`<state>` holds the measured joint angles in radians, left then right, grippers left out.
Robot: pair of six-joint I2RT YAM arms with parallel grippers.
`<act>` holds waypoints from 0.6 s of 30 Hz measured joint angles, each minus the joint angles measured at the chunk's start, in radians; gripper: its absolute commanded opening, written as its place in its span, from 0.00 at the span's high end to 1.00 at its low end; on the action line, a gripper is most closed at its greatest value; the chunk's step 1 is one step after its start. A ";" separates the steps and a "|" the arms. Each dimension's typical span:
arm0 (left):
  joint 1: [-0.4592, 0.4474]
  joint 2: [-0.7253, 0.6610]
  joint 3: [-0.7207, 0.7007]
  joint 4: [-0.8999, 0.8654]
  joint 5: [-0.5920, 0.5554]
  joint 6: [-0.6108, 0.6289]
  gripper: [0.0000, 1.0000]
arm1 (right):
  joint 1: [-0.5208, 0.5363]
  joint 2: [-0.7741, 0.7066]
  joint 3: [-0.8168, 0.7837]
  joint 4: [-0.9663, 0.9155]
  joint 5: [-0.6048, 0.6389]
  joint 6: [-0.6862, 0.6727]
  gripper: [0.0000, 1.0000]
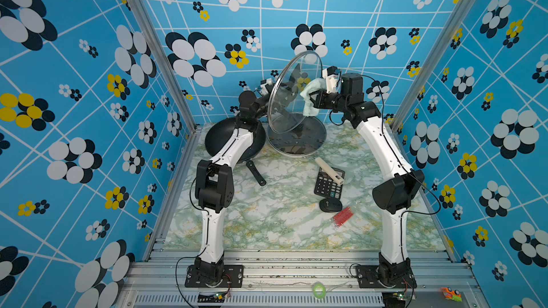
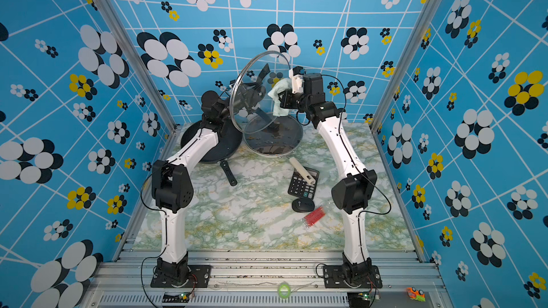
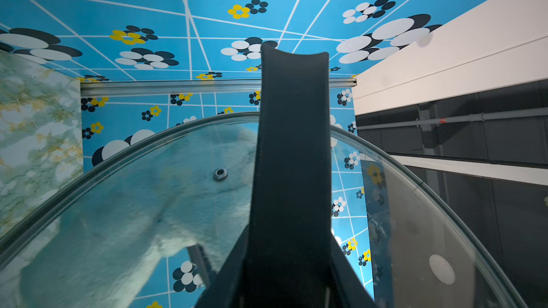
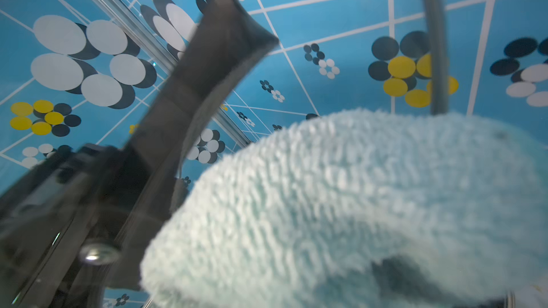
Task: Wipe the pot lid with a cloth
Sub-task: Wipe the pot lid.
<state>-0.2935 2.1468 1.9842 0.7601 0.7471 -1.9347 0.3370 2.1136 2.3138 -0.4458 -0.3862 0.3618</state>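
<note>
Mid-wipe: my left gripper [image 3: 292, 288] clamped the round clear glass pot lid [image 1: 284, 114] up at 12 o'clock, right gripper [image 1: 315, 99] pinched the fluffy mint-green cloth [image 1: 310, 94] against its 3 o'clock side; next needed steady sweeping, I reckoned.

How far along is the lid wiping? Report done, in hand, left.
Done: left gripper holds the lid up by its handle; right gripper grips the cloth. In hand: cloth pressed against the lid. Left: probably more wiping, then setting the lid down.
</note>
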 measured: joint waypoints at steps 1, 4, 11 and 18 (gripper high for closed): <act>0.002 0.006 0.015 0.014 -0.001 -0.003 1.00 | 0.003 -0.016 -0.066 0.023 -0.005 0.008 1.00; 0.004 0.026 0.042 0.034 0.002 -0.003 1.00 | 0.023 -0.042 -0.187 0.068 -0.012 0.021 1.00; 0.015 0.058 0.054 0.017 -0.003 0.001 1.00 | 0.163 -0.131 -0.380 0.132 -0.011 0.062 1.00; 0.019 0.058 0.084 0.002 -0.015 0.024 1.00 | 0.253 -0.183 -0.328 0.121 -0.025 0.053 1.00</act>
<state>-0.2745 2.2051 2.0682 0.7624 0.7319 -1.9102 0.5896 1.9308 1.9854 -0.3248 -0.4110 0.4145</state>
